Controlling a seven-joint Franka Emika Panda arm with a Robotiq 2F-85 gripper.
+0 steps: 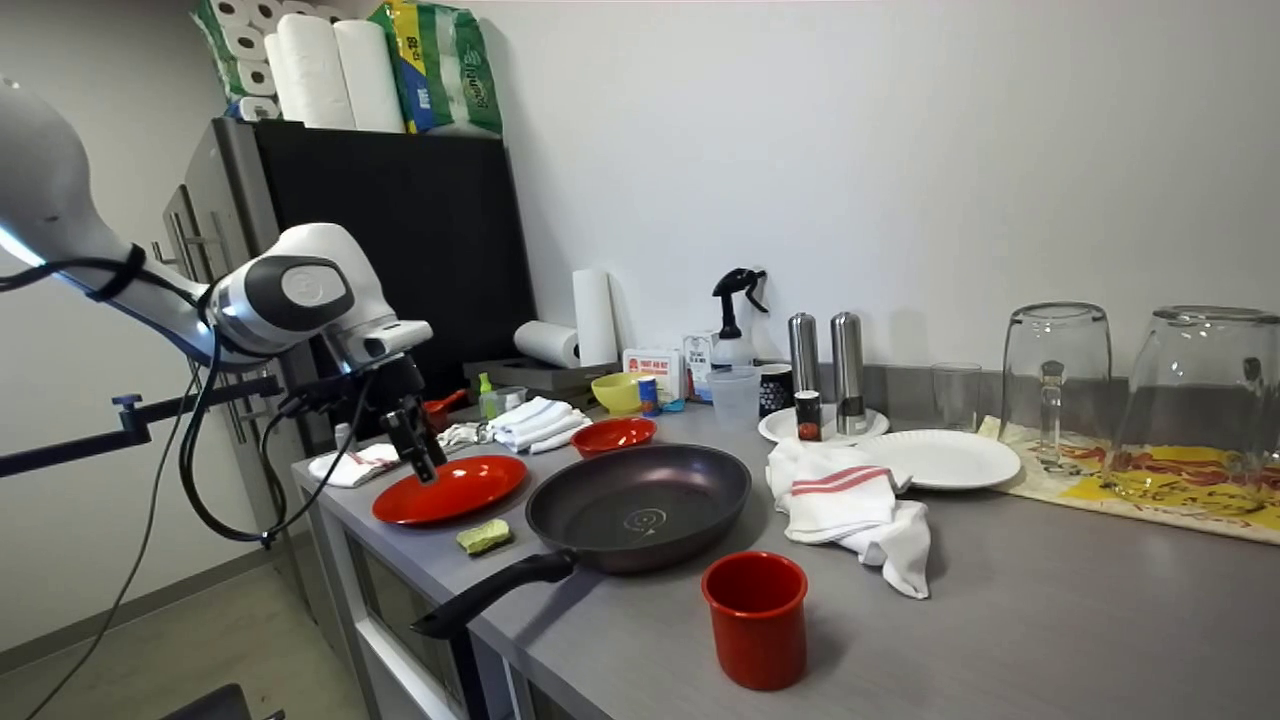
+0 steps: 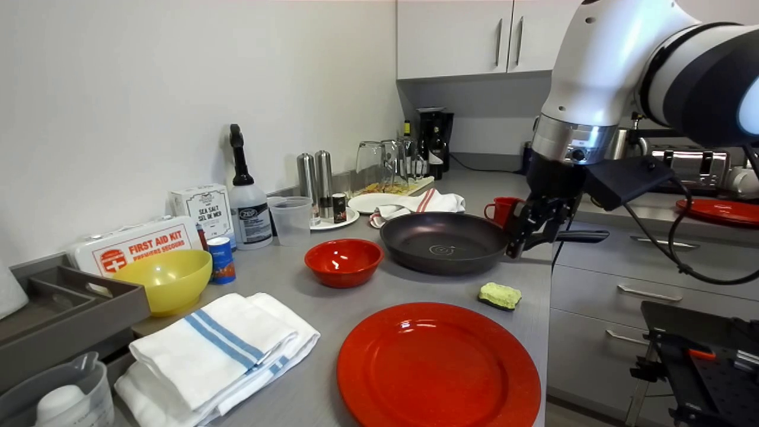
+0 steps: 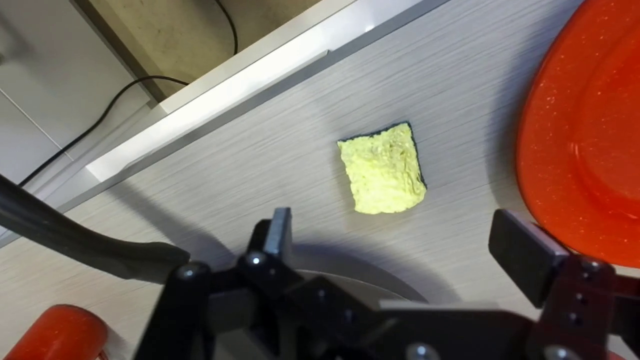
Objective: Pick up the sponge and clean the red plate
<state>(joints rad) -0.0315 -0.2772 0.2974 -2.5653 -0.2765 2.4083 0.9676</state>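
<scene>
The sponge (image 3: 384, 170), yellow-green on top with a dark underside, lies flat on the counter between the pan and the red plate. It shows in both exterior views, near the counter's front edge (image 2: 500, 295). The glossy red plate (image 2: 439, 362) rests beside it and is partly cut off in the wrist view (image 3: 565, 150). My gripper (image 3: 402, 247) hangs above the counter, open, its fingers wide apart with nothing between them. In the wrist view the sponge sits just beyond the gap between the fingertips, untouched.
A black frying pan (image 1: 640, 510) stands near the sponge, its handle (image 1: 500, 592) jutting over the front edge. Around it are a small red bowl (image 2: 344, 263), a red cup (image 1: 756, 620) and a white towel (image 1: 850, 500). Folded towels (image 2: 219, 350) lie beside the plate.
</scene>
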